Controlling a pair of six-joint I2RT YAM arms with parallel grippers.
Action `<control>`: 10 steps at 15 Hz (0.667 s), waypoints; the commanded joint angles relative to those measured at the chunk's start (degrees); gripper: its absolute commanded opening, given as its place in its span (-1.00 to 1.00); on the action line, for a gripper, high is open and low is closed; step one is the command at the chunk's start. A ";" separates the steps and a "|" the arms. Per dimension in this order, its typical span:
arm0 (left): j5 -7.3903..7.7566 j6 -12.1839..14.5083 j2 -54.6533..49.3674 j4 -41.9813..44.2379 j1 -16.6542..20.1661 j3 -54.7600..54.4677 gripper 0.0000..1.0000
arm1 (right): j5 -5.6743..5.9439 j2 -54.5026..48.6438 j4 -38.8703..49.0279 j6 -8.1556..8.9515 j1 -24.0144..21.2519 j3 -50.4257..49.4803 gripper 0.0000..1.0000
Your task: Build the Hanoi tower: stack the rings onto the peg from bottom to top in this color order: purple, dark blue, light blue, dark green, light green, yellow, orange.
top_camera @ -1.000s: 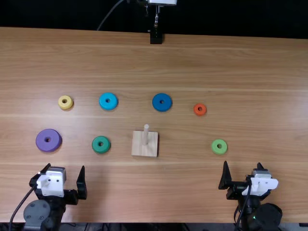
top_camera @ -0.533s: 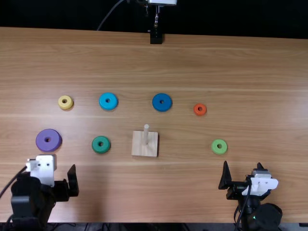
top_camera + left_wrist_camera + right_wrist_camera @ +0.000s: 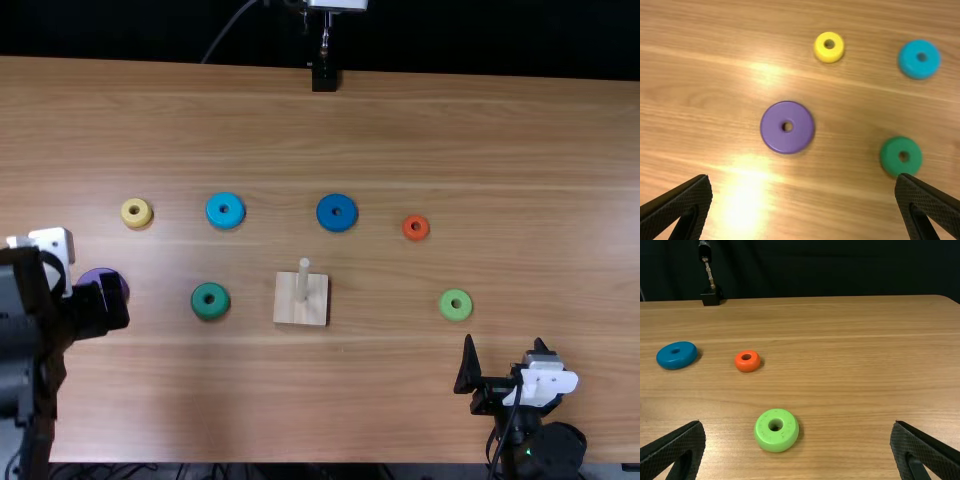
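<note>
I had the left gripper point(image 3: 92, 300) toward the left edge of the desk point(image 3: 400, 130), jaws apart, purple ring point(image 3: 775, 127) flat near it. Right gripper point(image 3: 505, 343) sat by the near edge, jaws apart. Peg point(image 3: 303, 280) stood upright between the other six rings point(image 3: 200, 301).

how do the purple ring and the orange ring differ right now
The purple ring is far wider; the orange ring is small.

In the top view, the purple ring lies left of the peg, while the orange ring lies right of it.

There the left gripper partly covers the purple ring; the orange ring is uncovered.

Both lie flat on the table, each with a center hole.
</note>
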 commanded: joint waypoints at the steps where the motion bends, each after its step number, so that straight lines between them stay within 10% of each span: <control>1: -2.61 0.66 3.79 -2.15 1.47 3.52 1.00 | 0.00 -0.73 -2.10 0.12 -0.77 -4.44 1.00; 4: -2.61 1.09 15.39 -7.74 3.40 7.91 1.00 | 0.00 -0.73 -2.10 0.12 -0.77 -4.44 1.00; 8: -2.40 13.74 26.11 -7.00 3.05 7.91 1.00 | 0.00 -0.73 -2.10 0.12 -0.77 -4.44 1.00; 10: -2.09 15.43 29.80 -6.90 3.05 7.73 1.00 | 0.00 -0.73 -2.10 0.12 -0.77 -4.44 1.00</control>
